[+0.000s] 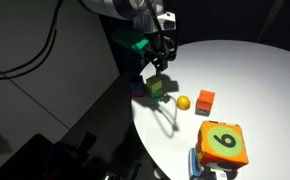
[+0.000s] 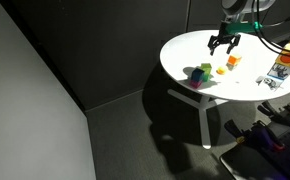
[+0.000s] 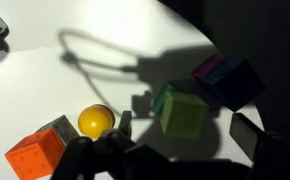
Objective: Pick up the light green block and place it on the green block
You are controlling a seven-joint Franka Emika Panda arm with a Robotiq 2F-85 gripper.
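The light green block (image 3: pixel 182 112) is a pale lime cube under my wrist camera. It seems to rest on the darker green block (image 3: pixel 162 92), of which only a thin edge shows at its upper left. In both exterior views the pair reads as one green stack (image 1: pixel 157 88) (image 2: pixel 199 73) near the table's edge. My gripper (image 3: pixel 185 124) is open and empty, its fingers apart on either side of the lime cube and above it. It hangs over the stack in the first exterior view, but up and to the right of it in the second.
A small blue block (image 3: pixel 228 80) sits right beside the stack. A yellow ball (image 3: pixel 95 121) (image 1: pixel 183 102) and a small orange block (image 3: pixel 33 158) (image 1: pixel 205 100) lie nearby. A big orange cube with a numbered green face (image 1: pixel 223 143) stands toward the round white table's (image 1: pixel 255 80) near edge.
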